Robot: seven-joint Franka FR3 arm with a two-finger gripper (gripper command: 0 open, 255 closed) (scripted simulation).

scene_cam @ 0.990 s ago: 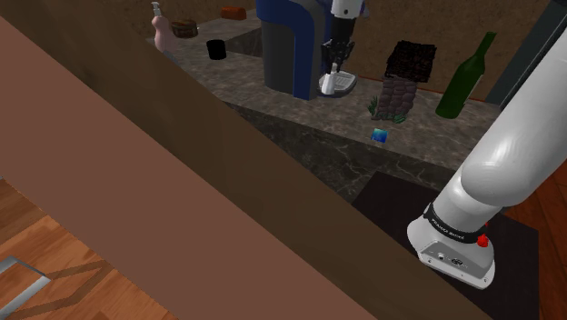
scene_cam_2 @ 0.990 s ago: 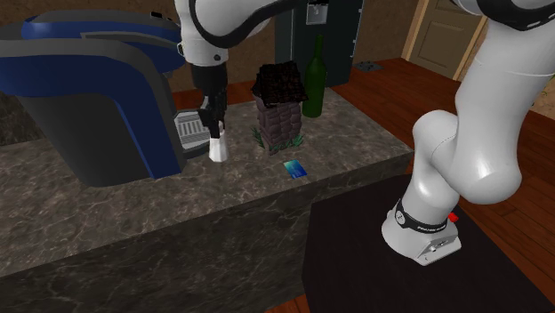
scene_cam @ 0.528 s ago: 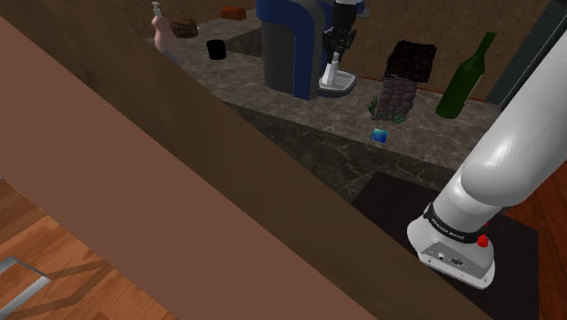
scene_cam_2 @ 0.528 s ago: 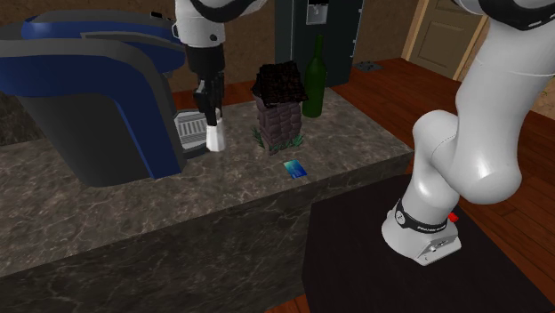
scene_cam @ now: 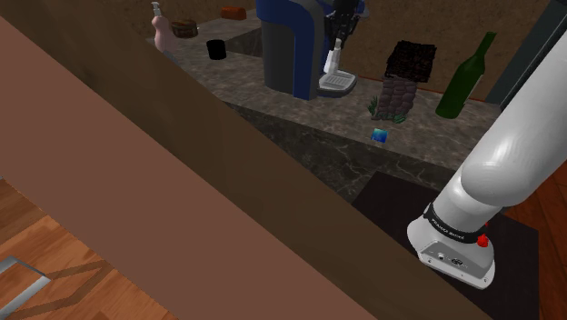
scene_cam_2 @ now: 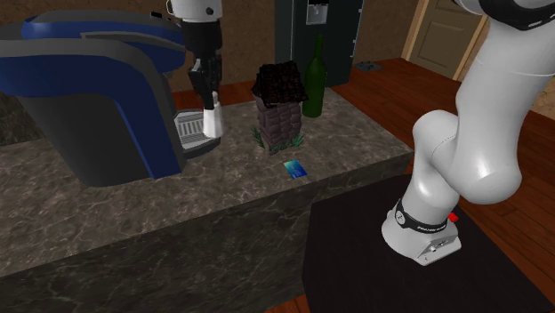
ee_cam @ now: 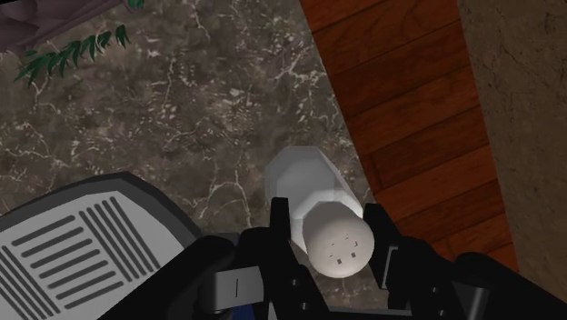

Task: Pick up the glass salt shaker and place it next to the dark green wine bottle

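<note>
A pale whitish salt shaker [ee_cam: 320, 207] with a holed cap is clasped between the black fingers of my gripper [ee_cam: 329, 238], lifted clear of the dark marble counter [ee_cam: 209, 118]. In the shoulder view the shaker [scene_cam: 333, 60] hangs above the coffee machine's grey drip tray [scene_cam: 338, 84]. In the second exterior view the gripper [scene_cam_2: 207, 100] holds the shaker [scene_cam_2: 211, 122] just above the tray [scene_cam_2: 192, 133]. The dark green wine bottle [scene_cam: 464, 78] [scene_cam_2: 314, 77] stands upright at the counter's far end, beyond a small stone house model [scene_cam: 400, 84] [scene_cam_2: 279, 107].
A large blue coffee machine [scene_cam_2: 84, 98] stands close beside the gripper. A small blue-green card [scene_cam_2: 295, 168] lies on the counter near the house model. A black cup [scene_cam: 215, 49] and a pink bottle [scene_cam: 162, 32] stand further along. A brown panel [scene_cam: 164, 200] fills the shoulder view's foreground.
The gripper has risen with the salt shaker, lifting it off the counter by the drip tray to just above it. Nothing else moved.
</note>
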